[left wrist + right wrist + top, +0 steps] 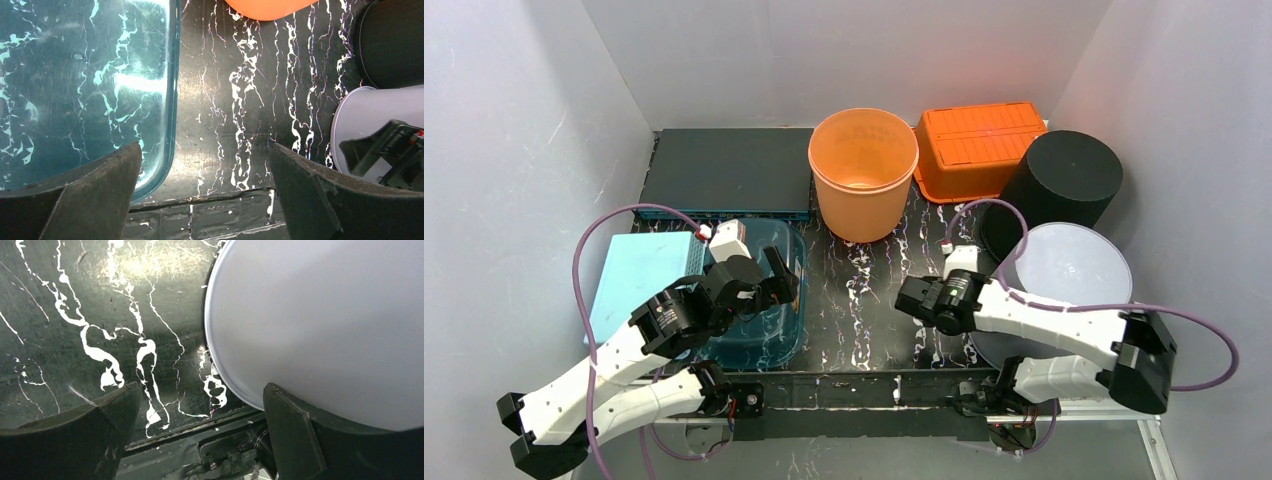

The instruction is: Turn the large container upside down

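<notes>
An orange round tub [862,175] stands mouth up at the back centre, the only container here clearly showing an open top; its lower edge shows in the left wrist view [265,7]. A clear teal bin [769,330] lies at the front left. My left gripper [782,280] hovers over that bin's right rim [172,100], open, with bare table between its fingers [204,165]. My right gripper [906,298] hangs open just left of a pale grey tub [1069,265] standing bottom up; nothing sits between its fingers [200,395].
A black tub [1064,180] and an orange crate [979,145] stand bottom up at the back right. A dark flat box [724,170] lies at the back left, a light blue box [639,275] beside the teal bin. White walls close in on three sides.
</notes>
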Controlling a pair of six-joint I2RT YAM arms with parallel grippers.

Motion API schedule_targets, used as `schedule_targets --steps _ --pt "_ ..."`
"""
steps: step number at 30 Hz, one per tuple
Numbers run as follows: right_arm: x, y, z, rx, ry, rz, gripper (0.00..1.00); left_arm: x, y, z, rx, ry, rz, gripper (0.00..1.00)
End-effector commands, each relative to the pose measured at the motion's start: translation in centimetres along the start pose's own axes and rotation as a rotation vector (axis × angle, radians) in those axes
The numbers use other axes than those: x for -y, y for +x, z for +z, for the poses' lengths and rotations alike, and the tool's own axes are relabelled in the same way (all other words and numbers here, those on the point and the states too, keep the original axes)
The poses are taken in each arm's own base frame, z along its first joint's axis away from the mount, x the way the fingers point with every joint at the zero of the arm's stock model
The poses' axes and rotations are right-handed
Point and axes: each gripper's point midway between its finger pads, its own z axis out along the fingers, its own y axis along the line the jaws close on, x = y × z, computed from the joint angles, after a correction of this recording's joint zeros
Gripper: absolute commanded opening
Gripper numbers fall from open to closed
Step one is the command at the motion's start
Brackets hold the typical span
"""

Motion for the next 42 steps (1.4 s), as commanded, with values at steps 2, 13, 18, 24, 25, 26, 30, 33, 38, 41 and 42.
schedule_targets --steps 2,13,18,24,25,26,30,33,38,41,42 --pt "4.5 -0.2 -0.5 0.05 0.06 0.112 0.99 0.1 -0.4 -0.2 0.017 0.001 -0.008 0.98" --pt "6.3 -1.3 -1.5 0.076 0.051 0.196 0.99 0.5 -0.4 -0.1 0.007 0.013 -0.001 0.98" --pt "5.0 -2.5 -2.6 0.083 -0.026 0.2 0.99 0.8 -0.4 0.0 0.001 0.018 0.023 0.98" --pt "-0.5 -4.9 -5.4 0.107 -0.342 0.115 0.99 2.3 -1.7 0.2 0.004 0.019 0.114 0.98" --pt "-1.2 -5.2 -6.0 0.11 -0.393 0.108 0.98 2.5 -1.9 0.3 0.001 0.011 0.127 0.98" --pt "-1.9 -5.4 -6.4 0.111 -0.431 0.101 0.98 2.7 -2.1 0.5 -0.003 0.001 0.136 0.98" --pt "-4.4 -5.6 -7.9 0.103 -0.564 0.044 0.96 3.3 -3.7 1.2 -0.01 -0.017 0.139 0.98" --pt "-5.9 -5.4 -8.5 0.085 -0.628 -0.003 0.95 4.1 -5.1 1.9 -0.032 0.026 0.087 0.98" --pt "-8.0 -5.1 -10.0 0.06 -0.738 -0.062 0.92 5.1 -8.9 3.5 -0.026 0.039 0.057 0.98" --pt "-9.2 -5.3 -11.3 0.057 -0.816 -0.078 0.92 6.0 -11.4 4.4 -0.016 0.034 0.049 0.98" --pt "-9.5 -5.5 -11.6 0.061 -0.834 -0.076 0.92 6.2 -12.1 4.9 -0.016 0.039 0.035 0.98"
